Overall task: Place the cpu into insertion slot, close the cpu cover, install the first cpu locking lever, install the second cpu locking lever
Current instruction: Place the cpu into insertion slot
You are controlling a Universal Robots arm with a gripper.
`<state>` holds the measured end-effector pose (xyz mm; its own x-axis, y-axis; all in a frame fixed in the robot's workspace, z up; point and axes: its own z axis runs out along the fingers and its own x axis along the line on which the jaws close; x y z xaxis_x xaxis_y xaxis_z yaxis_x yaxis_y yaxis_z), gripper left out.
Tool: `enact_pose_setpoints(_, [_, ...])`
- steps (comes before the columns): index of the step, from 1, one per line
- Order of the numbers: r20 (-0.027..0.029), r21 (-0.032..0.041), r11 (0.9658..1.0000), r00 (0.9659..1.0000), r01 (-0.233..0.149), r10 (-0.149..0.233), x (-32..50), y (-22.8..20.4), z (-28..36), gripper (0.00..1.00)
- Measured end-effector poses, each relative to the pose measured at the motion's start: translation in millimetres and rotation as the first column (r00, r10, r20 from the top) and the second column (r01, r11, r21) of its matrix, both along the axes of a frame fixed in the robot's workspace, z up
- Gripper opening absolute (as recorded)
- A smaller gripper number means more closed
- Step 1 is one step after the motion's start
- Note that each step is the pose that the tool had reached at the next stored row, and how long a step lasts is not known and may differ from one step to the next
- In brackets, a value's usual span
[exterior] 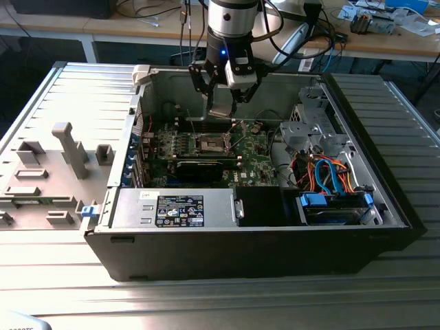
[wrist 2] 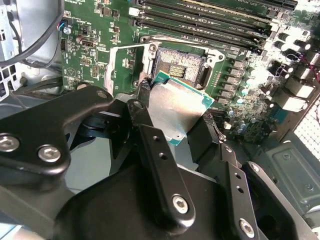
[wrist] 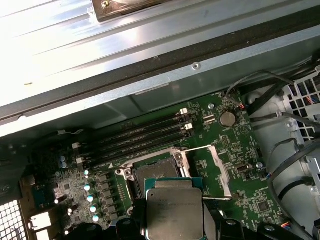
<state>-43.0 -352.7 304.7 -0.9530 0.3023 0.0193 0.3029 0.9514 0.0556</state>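
Above the open square socket (exterior: 210,143) of the green motherboard (exterior: 256,163), inside the black computer case (exterior: 240,254), my black two-fingered gripper (exterior: 223,105) hangs with its jaws narrowed onto opposite edges of the small flat square cpu (wrist 2: 175,107) with the dull silver-grey metal top. I hold the cpu clear of the socket, whose contact field lies bare in both wrist views. Just beside the socket, the thin silvery metal-frame cpu cover (wrist: 218,170) stands swung open on its hinge.

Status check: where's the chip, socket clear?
End effector shut on chip. Chip held over the board by the socket, not seated. Cover flipped open, nothing lying in the socket.
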Motion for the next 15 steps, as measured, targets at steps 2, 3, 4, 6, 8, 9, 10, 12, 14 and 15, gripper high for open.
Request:
enact_pose_setpoints(2, [0.0000, 0.0000, 1.0000, 1.0000, 0.006, -0.006, 0.0, 0.0, 0.0, 0.55])
enact_pose_setpoints(3, [0.0000, 0.0000, 1.0000, 1.0000, 0.008, -0.008, 0.0, 0.0, 0.0, 0.55])
enact_pose_setpoints(4, [0.0000, 0.0000, 0.9999, 0.9999, 0.014, -0.014, 0.0, 0.0, 0.0, 0.55])
enact_pose_setpoints(6, [0.0000, 0.0000, 0.9998, 0.9998, 0.020, -0.020, 0.0, 0.0, -0.1, 0.55])
enact_pose_setpoints(8, [0.0000, 0.0000, 0.9996, 0.9996, 0.028, -0.028, 0.0, 0.0, -0.1, 0.55])
enact_pose_setpoints(9, [0.0000, 0.0000, 0.9995, 0.9995, 0.032, -0.032, 0.0, 0.0, 0.0, 0.55])
enact_pose_setpoints(10, [0.0000, 0.0000, 0.9994, 0.9994, 0.035, -0.035, 0.0, 0.0, -0.1, 0.55])
enact_pose_setpoints(12, [0.0000, 0.0000, 0.9991, 0.9991, 0.041, -0.041, 0.0, 0.0, -0.1, 0.55])
enact_pose_setpoints(14, [0.0000, 0.0000, 0.9989, 0.9989, 0.046, -0.046, 0.0, 0.0, -0.1, 0.55])
enact_pose_setpoints(15, [0.0000, 0.0000, 0.9988, 0.9988, 0.050, -0.050, 0.0, 0.0, -0.1, 0.55])
